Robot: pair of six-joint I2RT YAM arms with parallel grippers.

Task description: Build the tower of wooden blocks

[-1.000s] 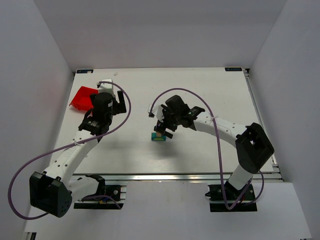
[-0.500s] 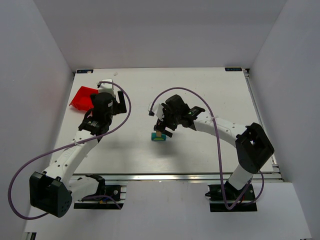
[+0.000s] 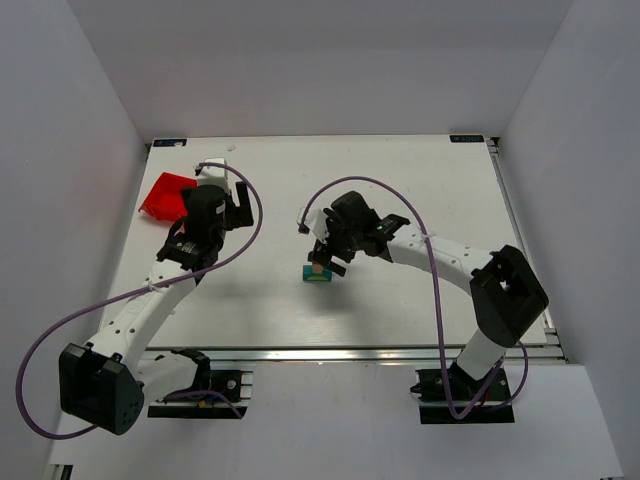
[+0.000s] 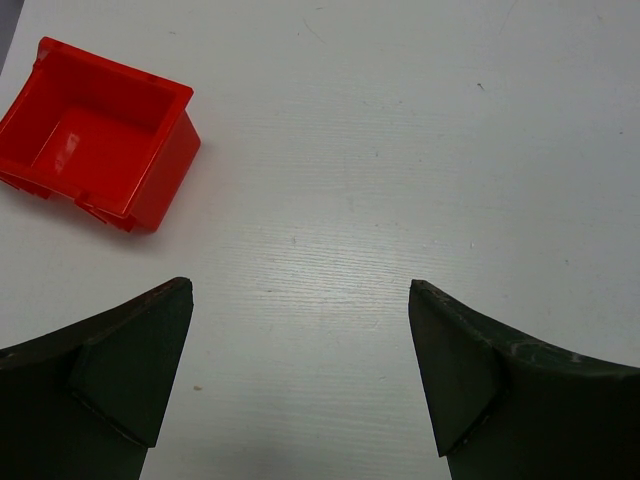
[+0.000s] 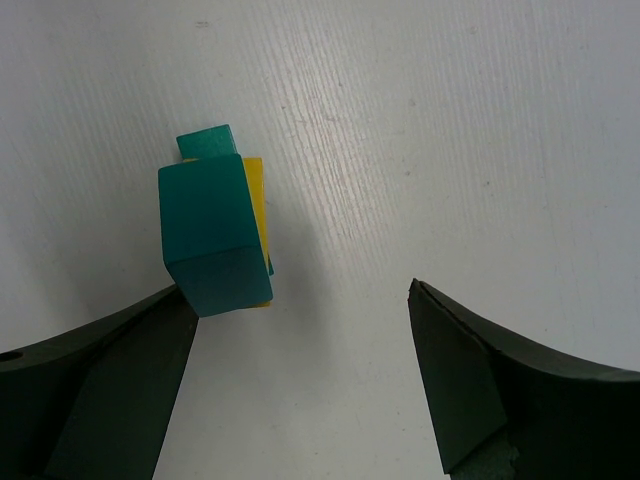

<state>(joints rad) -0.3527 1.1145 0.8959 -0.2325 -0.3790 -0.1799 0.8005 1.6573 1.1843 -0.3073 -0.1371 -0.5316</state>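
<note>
A red bin (image 4: 95,145) sat far to the left on the white surface (image 3: 420,180), toward the back. The left hand (image 4: 298,320) hung just beside the bin, on its right. Its two dark fingers (image 4: 130,370) were spread wide apart. Only bare surface showed between them, so the left hand held nothing. In the left wrist view the bin was up and to the left, and it did not touch either finger.

Near the middle of the surface stood the wood block tower (image 5: 212,235). It was very small, much smaller than a hand. It had a teal block at the bottom, a yellow block in the middle and a teal block on top.

The right hand (image 5: 300,310) was over the tower, and its arm reached in from the right. Its fingers were spread wide apart too, and it held nothing. In the right wrist view the tower was off to one side. It was right by the tip of one finger and well apart from the other finger. I could not tell if that finger touched the top block.
</note>
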